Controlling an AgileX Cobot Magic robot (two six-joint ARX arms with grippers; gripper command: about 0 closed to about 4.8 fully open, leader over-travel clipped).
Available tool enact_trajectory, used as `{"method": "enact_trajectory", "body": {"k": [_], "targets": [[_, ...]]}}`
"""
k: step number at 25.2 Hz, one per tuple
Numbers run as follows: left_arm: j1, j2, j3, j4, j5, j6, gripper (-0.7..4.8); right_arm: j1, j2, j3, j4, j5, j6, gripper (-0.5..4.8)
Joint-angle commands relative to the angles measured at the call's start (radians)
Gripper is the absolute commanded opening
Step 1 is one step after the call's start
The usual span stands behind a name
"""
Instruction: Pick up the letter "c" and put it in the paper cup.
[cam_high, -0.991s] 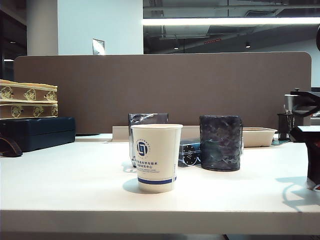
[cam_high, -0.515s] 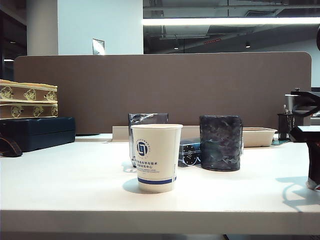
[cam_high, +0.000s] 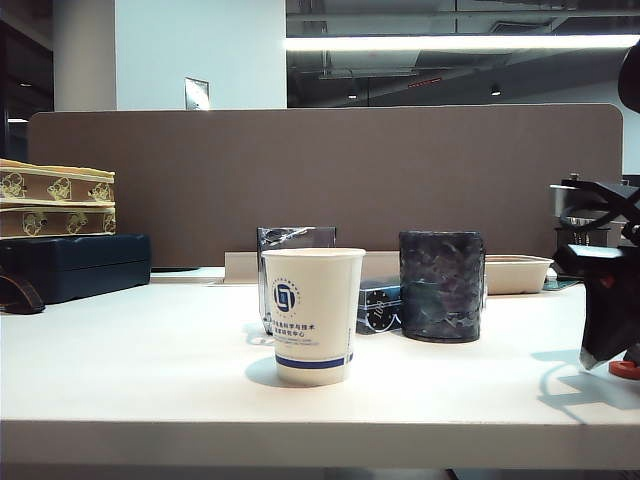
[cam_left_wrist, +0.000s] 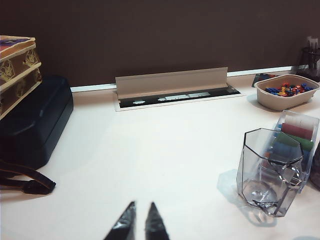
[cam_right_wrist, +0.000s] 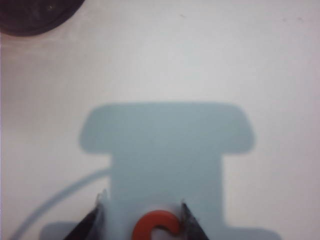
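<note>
Your right gripper (cam_right_wrist: 141, 217) has dropped open astride the letter "c" (cam_right_wrist: 156, 226) by the tabletop's (cam_high: 150, 370) right edge; left gripper (cam_left_wrist: 139, 224) idles near-closed, empty. Close now.

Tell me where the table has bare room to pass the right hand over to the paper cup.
Bare table runs from the right hand, whose open fingers straddle the letter "c", along the front edge to the paper cup. The stretch left of the cup up to the dark case is bare too. Behind the cup it is crowded: dark holder, clear glass. Left hand idles.
</note>
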Motion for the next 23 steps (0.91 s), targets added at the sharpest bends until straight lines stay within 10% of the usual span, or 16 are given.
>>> {"method": "enact_trajectory", "body": {"k": [1,23], "targets": [[0.000,0.000,0.000,0.013,0.000,-0.005,0.26,0.001,0.023,-0.026,-0.145,-0.008,0.009,1.98],[-0.024,0.000,0.000,0.020,0.001,-0.005,0.26,0.001,0.008,0.000,-0.211,0.014,0.004,1.98]]}}
